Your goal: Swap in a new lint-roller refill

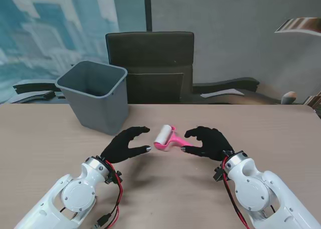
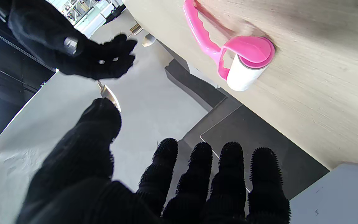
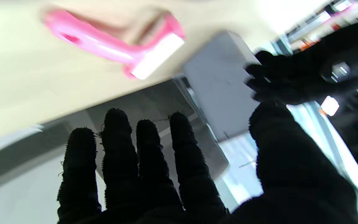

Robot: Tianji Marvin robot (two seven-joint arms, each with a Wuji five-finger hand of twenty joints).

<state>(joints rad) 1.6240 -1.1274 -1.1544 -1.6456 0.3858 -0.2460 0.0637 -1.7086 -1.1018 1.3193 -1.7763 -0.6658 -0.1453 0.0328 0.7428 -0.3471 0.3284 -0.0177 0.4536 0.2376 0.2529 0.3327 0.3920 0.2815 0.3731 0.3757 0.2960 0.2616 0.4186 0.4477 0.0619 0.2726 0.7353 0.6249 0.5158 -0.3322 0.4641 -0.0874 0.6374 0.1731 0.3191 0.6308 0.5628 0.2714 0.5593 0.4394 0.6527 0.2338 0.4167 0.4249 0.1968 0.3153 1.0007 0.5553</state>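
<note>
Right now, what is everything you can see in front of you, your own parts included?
Lint roller: one, pink handle with a white roll, lying on the table between the hands.
Bin: one, grey, standing on the table, far left.
Table: one, light wood.
Chair: one, dark, behind the table.
Left hand: one, black glove, open, left of the roller, holding nothing.
Right hand: one, black glove, open, right of the roller by its handle.

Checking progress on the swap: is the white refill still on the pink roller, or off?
Still on. The white refill sits on the pink roller, which lies flat on the table, held by neither hand.
</note>
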